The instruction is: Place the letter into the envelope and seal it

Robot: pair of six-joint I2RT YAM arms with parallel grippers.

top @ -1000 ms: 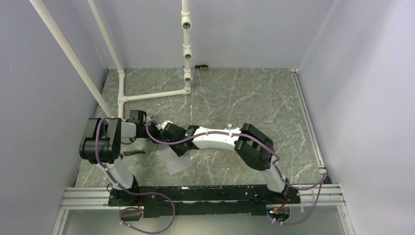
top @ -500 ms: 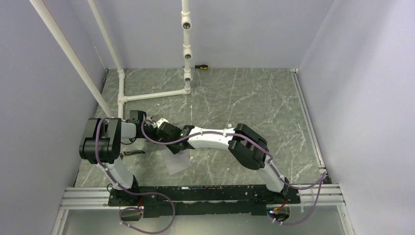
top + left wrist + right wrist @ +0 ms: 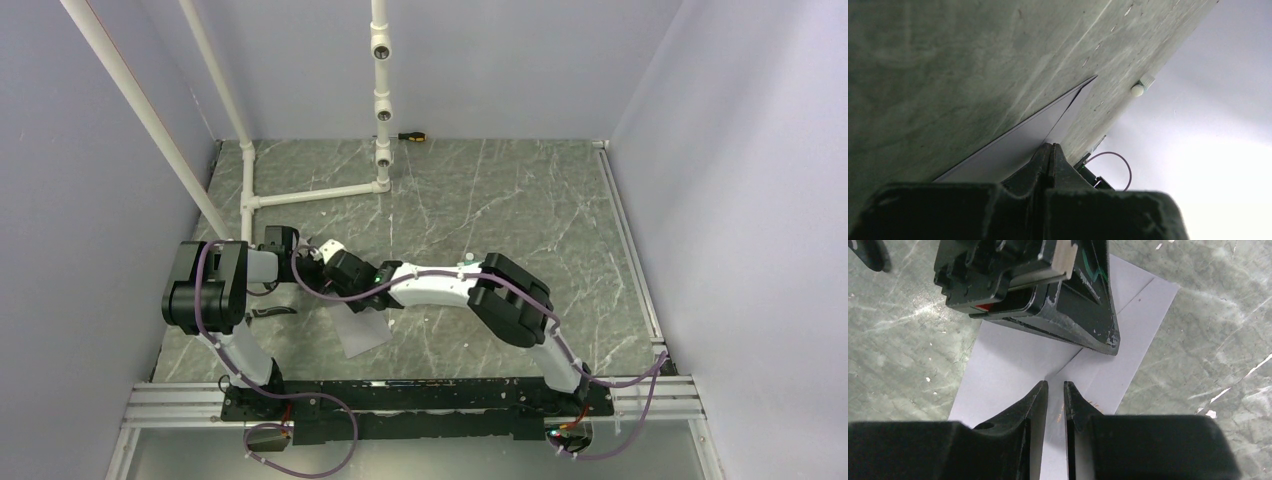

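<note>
Right wrist: envelope [image 3: 998, 357] long axis diag, lower-left to upper-right; R gripper [image 3: 1055, 386] barely parted, empty; L gripper [image 3: 1049, 148] closed.

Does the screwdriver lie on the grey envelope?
No, the screwdriver lies at the far edge of the table beside the white pipe, far from the envelope.

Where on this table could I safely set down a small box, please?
The widest bare stretch of the green marble table lies right of the white plastic pipe frame, beyond the right arm. A black-and-yellow screwdriver lies at the back edge. The left front is crowded: left pincer and right pincer meet over the light grey paper envelope.
</note>
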